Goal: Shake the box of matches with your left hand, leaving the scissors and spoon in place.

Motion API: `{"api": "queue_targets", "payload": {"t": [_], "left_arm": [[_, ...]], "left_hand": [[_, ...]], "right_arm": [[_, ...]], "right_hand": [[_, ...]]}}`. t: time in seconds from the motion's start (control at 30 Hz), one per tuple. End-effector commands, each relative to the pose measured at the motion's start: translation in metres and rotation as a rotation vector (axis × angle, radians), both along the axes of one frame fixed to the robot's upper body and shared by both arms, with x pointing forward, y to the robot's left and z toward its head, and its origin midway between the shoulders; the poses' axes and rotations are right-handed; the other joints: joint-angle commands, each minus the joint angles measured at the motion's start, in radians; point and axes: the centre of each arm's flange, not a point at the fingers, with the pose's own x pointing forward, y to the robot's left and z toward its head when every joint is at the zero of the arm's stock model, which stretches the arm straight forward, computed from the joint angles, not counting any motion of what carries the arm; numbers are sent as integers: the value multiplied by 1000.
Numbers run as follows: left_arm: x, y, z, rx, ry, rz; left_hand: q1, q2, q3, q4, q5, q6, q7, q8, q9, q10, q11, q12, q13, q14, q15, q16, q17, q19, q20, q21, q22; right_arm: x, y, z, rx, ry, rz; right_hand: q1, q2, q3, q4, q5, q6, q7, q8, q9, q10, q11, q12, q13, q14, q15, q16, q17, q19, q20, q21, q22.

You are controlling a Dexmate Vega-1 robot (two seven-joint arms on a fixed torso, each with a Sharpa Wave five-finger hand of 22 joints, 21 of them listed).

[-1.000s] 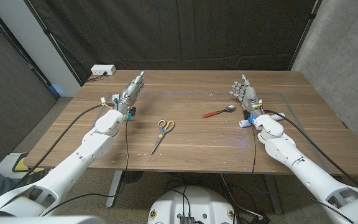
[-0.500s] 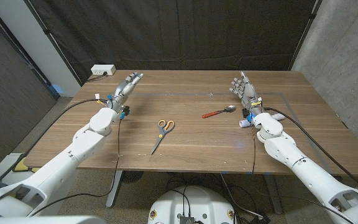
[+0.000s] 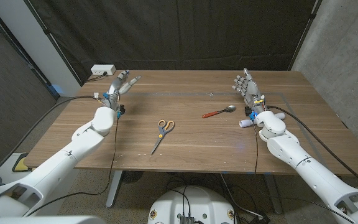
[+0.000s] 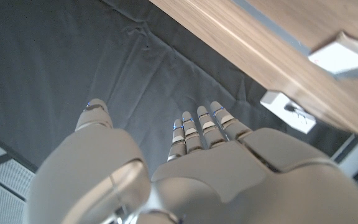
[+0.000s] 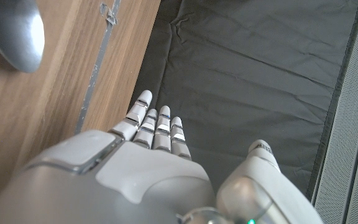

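The left hand (image 3: 120, 83) is raised over the far left corner of the brown wooden table (image 3: 191, 146). Its fingers are stretched and a little apart, and it holds nothing. Just beyond it, at the far left edge, lies a white power strip (image 3: 102, 70).

I judge the step in hand to be the reach, i.e. the box of matches is not yet grasped and no shake has begun. I cannot make out the box in the head view. The left wrist view shows a small white flat thing (image 4: 344, 56) at the table's edge, ahead of the fingers; perhaps it is the box, but I cannot tell, and its colour, label etc. are too unclear to describe. The next move calls for finding the box first, then bringing the open hand down over it and closing thumb and fingers on its sides.

Right of the left arm, near the middle, lie the scissors with yellow handles (image 3: 161, 133), blades pointing to the near side. Further right and a bit farther lies the metal spoon with red handle (image 3: 219, 112). Both are well apart from the left hand, so there is little risk of a bump.

At the right, the right hand (image 3: 247, 90) stands open near the spoon's bowl, w/ nothing in it and not touching the spoon.
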Motion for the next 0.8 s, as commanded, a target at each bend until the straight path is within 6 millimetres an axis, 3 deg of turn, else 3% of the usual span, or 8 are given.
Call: {"api": "queue_targets", "payload": {"t": [0.03, 0.57, 0.8], "left_arm": [[-9, 23, 9, 124, -59, 270], [-15, 35, 25, 419, -27, 537], [-14, 37, 29, 497, 18, 611]], "left_hand": [[10, 5, 2, -9, 0, 13, 0, 7, 2, 10, -2, 6, 3, 16, -7, 7, 2, 4, -9, 1, 3], [34, 7, 6, -21, 0, 22, -9, 4, 3, 17, -15, 1, 4, 19, -18, 1, 1, -4, -13, -6, 1], [49, 8, 8, -28, 1, 24, -21, 0, 3, 23, -28, -1, 4, 29, -30, 0, 1, -8, 8, -10, 1]], "right_arm": [[-3, 8, -5, 4, 11, 2], [-5, 11, -1, 5, -4, 14], [-6, 9, 3, 6, -8, 8]], "right_hand": [[0, 5, -2, -1, 10, 8, -3, 6, 2, 10, -5, 8, 4, 10, -3, 5, 3, 4, -4, -7, 1], [-1, 7, -4, -1, 10, 11, 4, 5, 2, 13, -4, 8, 4, 13, -2, 4, 2, 7, -2, -16, 2], [-2, 7, -5, -1, 11, 11, 8, 5, 2, 16, -5, 8, 4, 16, -3, 5, 2, 8, -1, -19, 2]]}}
